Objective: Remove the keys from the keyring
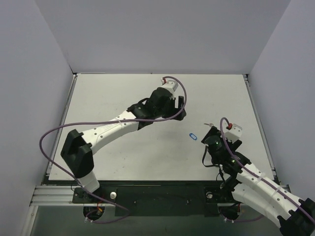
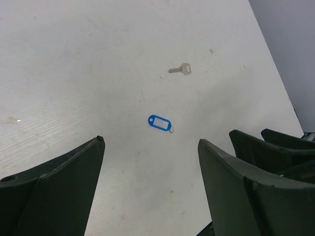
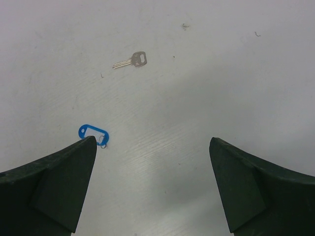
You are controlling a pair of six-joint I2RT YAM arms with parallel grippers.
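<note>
The white table point(image 1: 108, 98) fills the walled booth, its far and side edges meeting the grey walls point(image 1: 162, 34). Most of its surface is bare, widest on the left half and along the back.

The left arm point(image 1: 118, 127) stretches from its base to the middle of the table. The right arm point(image 1: 256, 182) stays folded near the front right corner, close to the right edge.

The left gripper point(image 2: 151, 142) is spread wide and holds nothing. The right gripper point(image 3: 152, 141) is also spread wide and empty.

The blue tag point(image 2: 161, 123) lies flat on the table between the two grippers, right of centre and well in from every edge. Its thin ring point(image 2: 172, 130) is attached at one end. In the right wrist view that end sits right at one fingertip point(image 3: 89, 142); I cannot tell whether they touch.

The small silver key point(image 3: 130, 61) lies flat by itself, off the ring and apart from the tag, with bare table all around it.
</note>
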